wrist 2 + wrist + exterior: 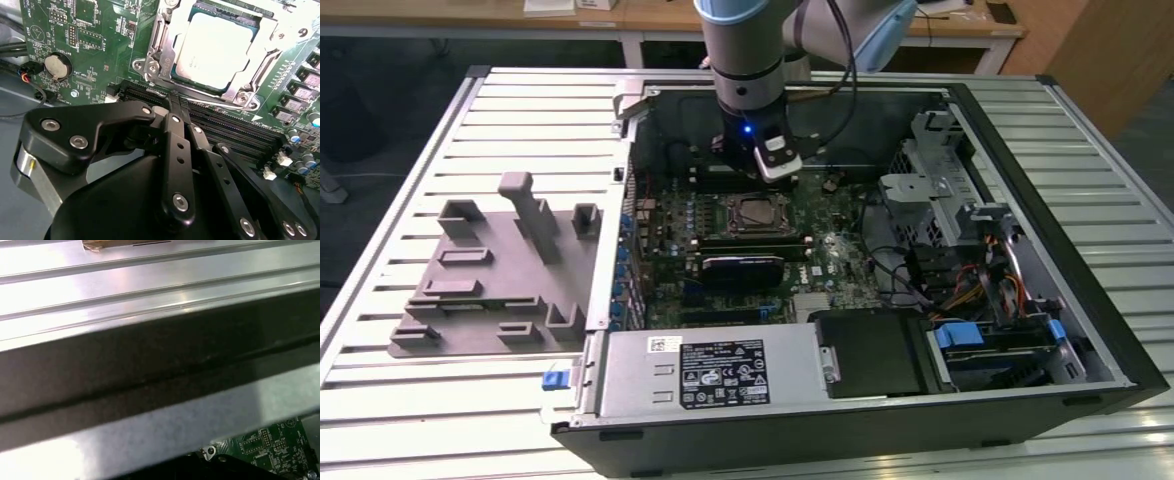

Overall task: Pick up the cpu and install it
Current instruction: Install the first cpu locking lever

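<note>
Gripper (774,172), exterior view: it hangs inside the open computer case (1067,330), above the motherboard (720,270) and just beyond the socket (757,214). Nothing is seen hanging from it. The grey fixture (494,270) lies on the slatted table (400,180), outside the case at the exterior view's left.

Second wrist view: gripper (175,97) fingers (177,150) are drawn together to a narrow close, tips meeting over the memory slots (235,132), with nothing between them. The cpu (215,50) lies flat in the socket's metal frame (155,55), apart from the fingertips. Judged seated: its edges run parallel to the frame, as the socket requires. Its top is pale, silvery and matte with faint print, square with rounded corners, a dark rim showing around it. A coin battery (55,66) sits nearby on the board.

First wrist view: the case wall (150,365) crosses the picture, table slats behind it and a board corner (265,447) below.
</note>
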Action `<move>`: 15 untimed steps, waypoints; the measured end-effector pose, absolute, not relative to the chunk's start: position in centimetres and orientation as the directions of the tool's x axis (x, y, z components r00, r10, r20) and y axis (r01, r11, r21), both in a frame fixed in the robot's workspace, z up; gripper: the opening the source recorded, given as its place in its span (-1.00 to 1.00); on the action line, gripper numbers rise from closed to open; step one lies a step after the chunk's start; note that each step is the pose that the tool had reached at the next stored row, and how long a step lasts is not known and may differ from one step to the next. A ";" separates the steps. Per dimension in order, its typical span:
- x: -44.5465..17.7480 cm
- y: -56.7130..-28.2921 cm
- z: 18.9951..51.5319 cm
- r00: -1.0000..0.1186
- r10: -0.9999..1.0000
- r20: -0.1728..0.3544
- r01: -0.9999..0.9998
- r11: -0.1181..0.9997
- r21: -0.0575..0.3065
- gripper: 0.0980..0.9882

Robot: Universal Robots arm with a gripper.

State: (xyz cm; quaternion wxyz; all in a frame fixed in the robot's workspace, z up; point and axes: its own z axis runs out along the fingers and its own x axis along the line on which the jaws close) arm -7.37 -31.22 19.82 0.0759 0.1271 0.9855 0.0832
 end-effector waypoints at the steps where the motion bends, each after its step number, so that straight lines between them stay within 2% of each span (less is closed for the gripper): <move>1: -7.4 -31.2 19.8 -0.955 0.266 -0.128 0.241 0.953 0.183 -0.98; 15: -7.2 -31.1 19.6 -0.937 0.324 -0.128 0.299 0.937 0.183 -0.98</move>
